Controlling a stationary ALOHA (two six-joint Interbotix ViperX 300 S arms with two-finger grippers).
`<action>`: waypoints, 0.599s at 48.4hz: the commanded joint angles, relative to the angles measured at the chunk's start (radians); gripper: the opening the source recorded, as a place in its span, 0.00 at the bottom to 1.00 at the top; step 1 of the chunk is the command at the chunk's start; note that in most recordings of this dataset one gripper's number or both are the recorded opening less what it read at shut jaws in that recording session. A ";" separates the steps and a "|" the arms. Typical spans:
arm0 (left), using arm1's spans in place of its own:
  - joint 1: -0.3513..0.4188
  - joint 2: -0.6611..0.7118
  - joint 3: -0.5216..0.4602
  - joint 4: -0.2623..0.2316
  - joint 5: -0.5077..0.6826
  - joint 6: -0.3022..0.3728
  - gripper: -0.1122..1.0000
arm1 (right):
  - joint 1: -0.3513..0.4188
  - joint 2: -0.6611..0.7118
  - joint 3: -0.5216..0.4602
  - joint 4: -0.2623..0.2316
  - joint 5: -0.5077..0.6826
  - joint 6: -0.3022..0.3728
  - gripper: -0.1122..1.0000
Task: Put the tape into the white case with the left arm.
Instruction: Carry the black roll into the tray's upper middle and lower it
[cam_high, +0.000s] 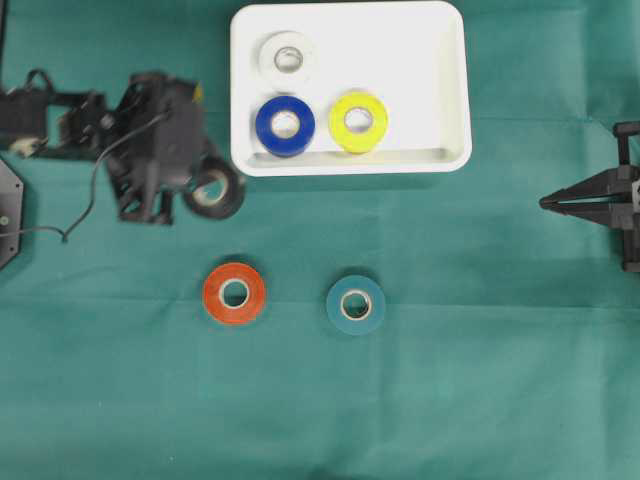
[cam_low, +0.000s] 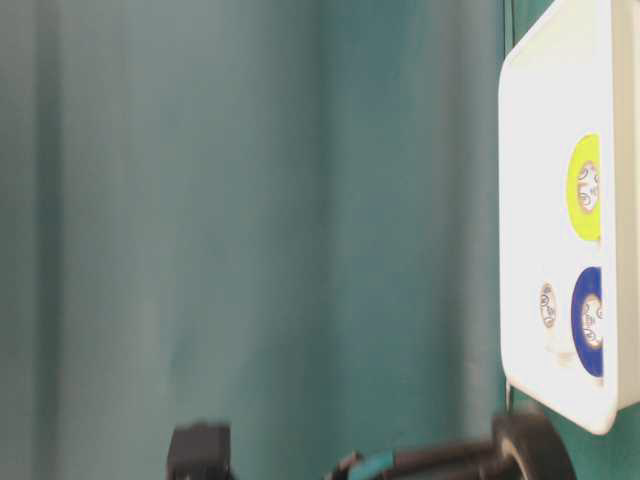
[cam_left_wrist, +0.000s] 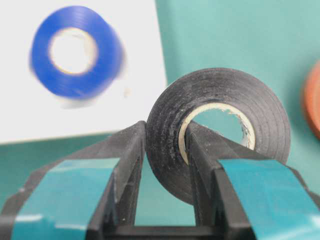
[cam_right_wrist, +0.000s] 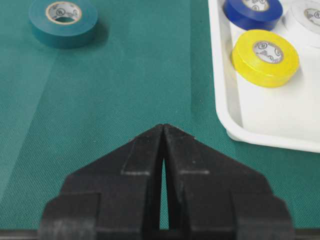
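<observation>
My left gripper (cam_left_wrist: 167, 127) is shut on a black tape roll (cam_left_wrist: 220, 95), with one finger outside the roll's wall and the other inside its cardboard core. From overhead the black tape (cam_high: 214, 191) hangs at the left gripper (cam_high: 197, 192), just left of the white case's (cam_high: 350, 166) near-left corner and outside its rim. A blue tape (cam_high: 285, 125), a yellow tape (cam_high: 358, 121) and a white tape (cam_high: 287, 57) lie in the case. My right gripper (cam_right_wrist: 164, 126) is shut and holds nothing; it sits at the far right (cam_high: 546, 202).
An orange tape (cam_high: 235, 293) and a teal tape (cam_high: 355, 304) lie flat on the green cloth in front of the case. The left arm's loose black cable (cam_high: 95, 195) trails at the left. The table-level view shows the case (cam_low: 520, 200) with the black roll (cam_low: 535, 450) below it.
</observation>
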 joint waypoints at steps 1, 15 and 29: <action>0.032 0.048 -0.078 -0.002 -0.012 0.003 0.30 | 0.000 0.012 -0.011 -0.002 -0.011 0.002 0.02; 0.135 0.249 -0.291 0.000 -0.012 0.008 0.30 | 0.000 0.012 -0.011 0.000 -0.011 0.002 0.02; 0.227 0.376 -0.453 0.000 -0.017 0.011 0.30 | -0.002 0.011 -0.009 -0.002 -0.011 0.002 0.02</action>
